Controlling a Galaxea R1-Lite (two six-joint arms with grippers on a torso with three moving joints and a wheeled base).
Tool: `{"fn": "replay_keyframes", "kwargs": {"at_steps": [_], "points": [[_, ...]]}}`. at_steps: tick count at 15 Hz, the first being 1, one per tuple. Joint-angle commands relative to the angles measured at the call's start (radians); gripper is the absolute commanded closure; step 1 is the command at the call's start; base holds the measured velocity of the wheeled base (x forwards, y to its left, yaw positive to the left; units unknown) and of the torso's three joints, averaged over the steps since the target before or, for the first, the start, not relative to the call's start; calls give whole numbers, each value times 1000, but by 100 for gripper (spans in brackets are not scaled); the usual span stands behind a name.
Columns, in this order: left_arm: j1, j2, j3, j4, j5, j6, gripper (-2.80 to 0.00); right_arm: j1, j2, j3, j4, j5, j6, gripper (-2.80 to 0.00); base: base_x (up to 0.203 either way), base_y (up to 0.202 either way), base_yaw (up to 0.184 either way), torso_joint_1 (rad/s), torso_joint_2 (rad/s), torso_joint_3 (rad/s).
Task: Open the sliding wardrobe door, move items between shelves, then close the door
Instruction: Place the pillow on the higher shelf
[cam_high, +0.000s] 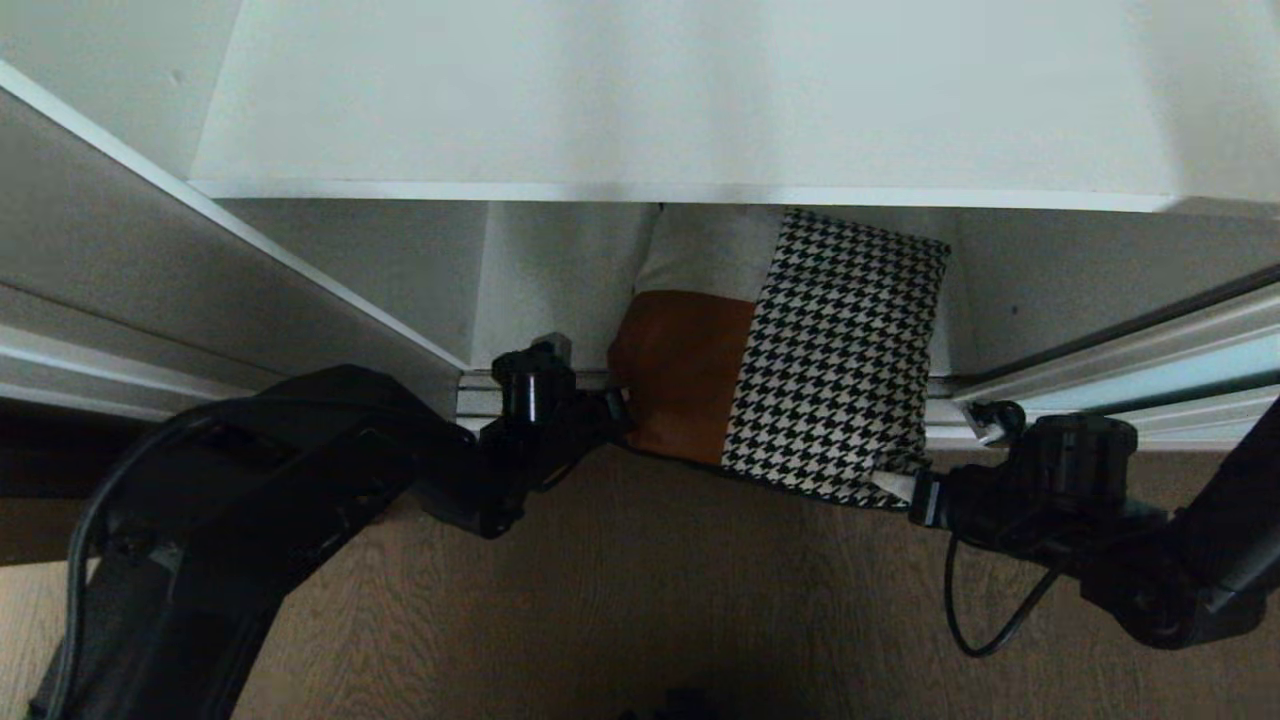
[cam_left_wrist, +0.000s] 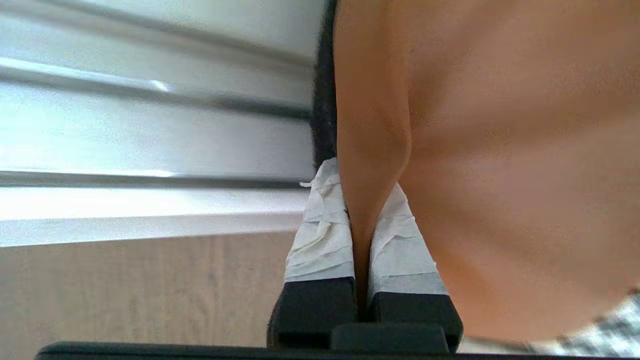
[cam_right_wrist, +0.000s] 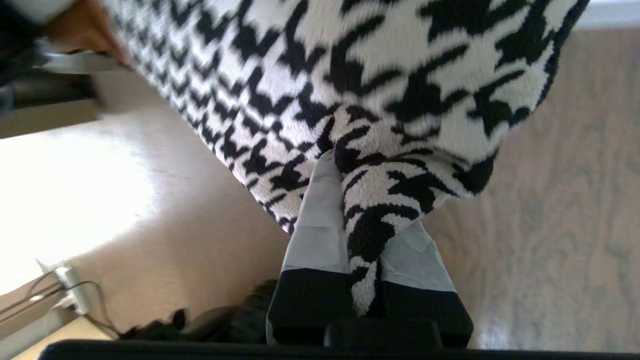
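Observation:
The patchwork cushion (cam_high: 790, 350) stands tilted at the wardrobe's opening, its top under the white shelf (cam_high: 700, 100) and its lower edge out over the wooden floor. My left gripper (cam_high: 618, 405) is shut on its rust-brown lower corner; in the left wrist view the taped fingers (cam_left_wrist: 325, 235) pinch a fold of brown fabric (cam_left_wrist: 500, 150). My right gripper (cam_high: 895, 487) is shut on the houndstooth lower corner, and its taped fingers (cam_right_wrist: 317, 230) squeeze the black-and-white fabric (cam_right_wrist: 375, 75). The sliding wardrobe door (cam_high: 1150, 375) shows at the right as a pale aqua strip in a silver frame.
A silver floor track (cam_left_wrist: 150, 140) runs along the wardrobe's foot under the cushion. The wardrobe's white side wall (cam_high: 150, 250) slants away on the left. Wood floor (cam_high: 650, 600) lies in front. A power strip with cables (cam_right_wrist: 70, 295) sits on the floor.

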Motion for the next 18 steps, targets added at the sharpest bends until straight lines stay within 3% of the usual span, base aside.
{"fn": "replay_keyframes", "kwargs": {"at_steps": [1, 5, 9, 13, 16, 18], "points": [[-8, -85, 25, 3, 46, -3, 0, 6, -83, 28, -5, 3, 3, 0, 0, 0, 0, 0, 0, 0], [-50, -259, 164, 60, 83, -4, 0, 24, -226, 109, -2, 11, 7, 0, 0, 0, 0, 0, 0, 0], [-109, -365, 231, 77, 85, -2, 0, 60, -388, 155, 37, 10, 13, 0, 0, 0, 0, 0, 0, 0], [-132, -518, 287, 152, 93, -3, 0, 96, -634, 150, 224, 11, 13, 0, 0, 0, 0, 0, 0, 0], [-172, -633, 311, 271, 118, 6, 0, 125, -799, 118, 414, 10, 16, 0, 0, 0, 0, 0, 0, 0], [-185, -677, 328, 292, 139, 83, 0, 139, -887, 98, 511, 8, 19, 0, 0, 0, 0, 0, 0, 0]]}}
